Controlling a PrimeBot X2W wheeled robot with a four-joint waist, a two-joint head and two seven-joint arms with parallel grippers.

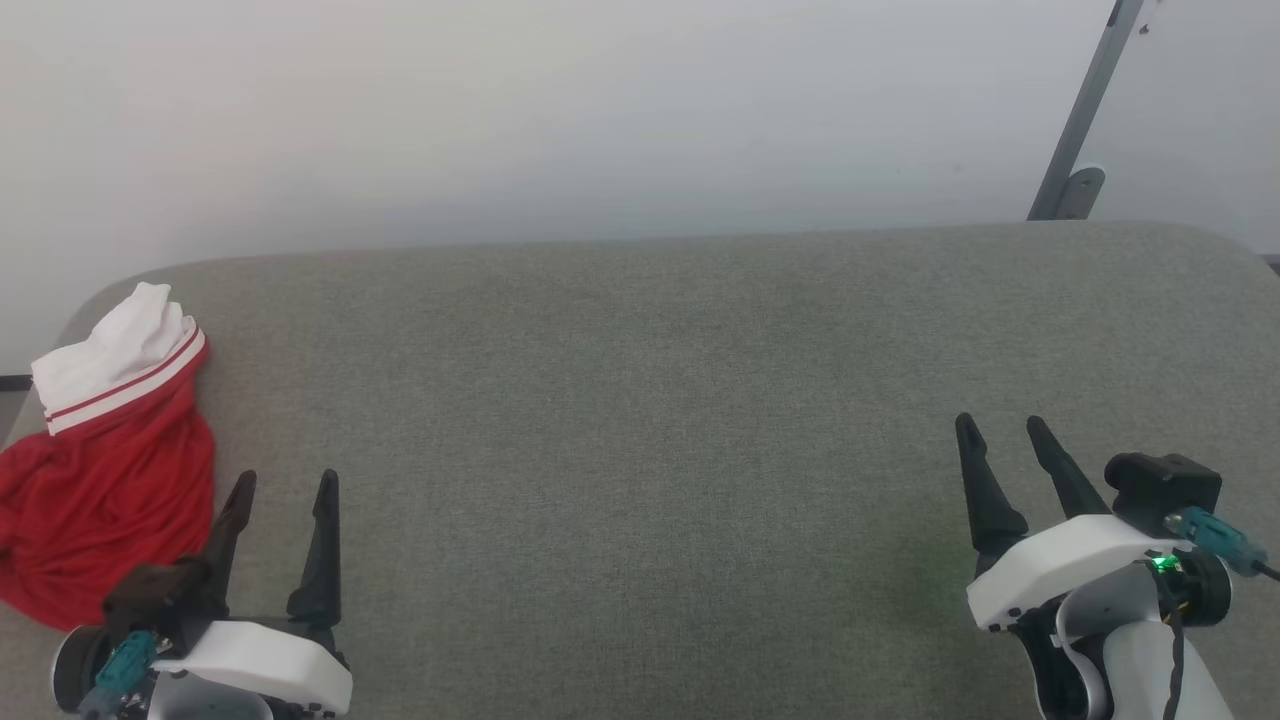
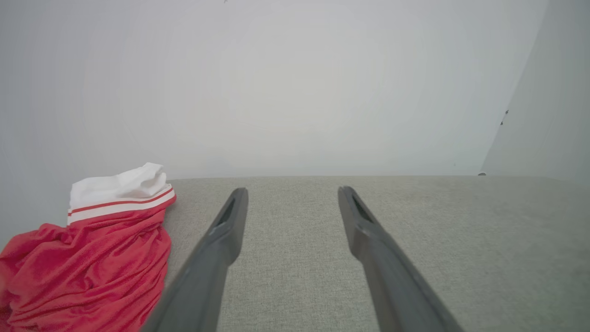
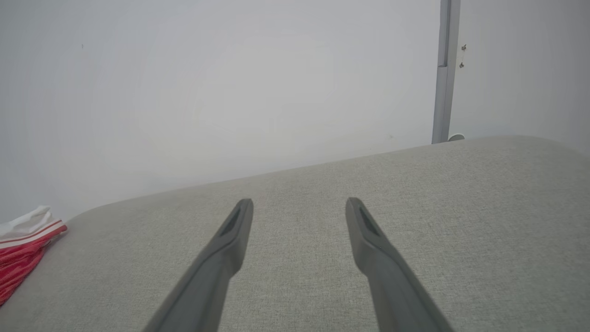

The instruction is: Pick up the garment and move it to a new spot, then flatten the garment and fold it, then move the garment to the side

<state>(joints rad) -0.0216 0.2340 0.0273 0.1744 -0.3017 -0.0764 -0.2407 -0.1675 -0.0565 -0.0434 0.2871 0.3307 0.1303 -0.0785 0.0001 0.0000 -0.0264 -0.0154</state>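
Note:
The garment [image 1: 110, 470], red with a white sleeve and red-striped trim, lies crumpled at the far left edge of the grey cushioned surface [image 1: 640, 400]. It also shows at the lower left of the left wrist view as the garment [image 2: 87, 258], and at the left edge of the right wrist view as the garment [image 3: 20, 249]. My left gripper [image 1: 285, 480] is open just right of it, not touching, with empty jaws [image 2: 292, 191]. My right gripper [image 1: 1000, 422] is open and empty far off at the right [image 3: 299, 203].
A pale wall runs behind the surface. A grey metal post [image 1: 1085, 110] with a foot bracket stands at the back right corner. The surface's left edge falls away beside the garment.

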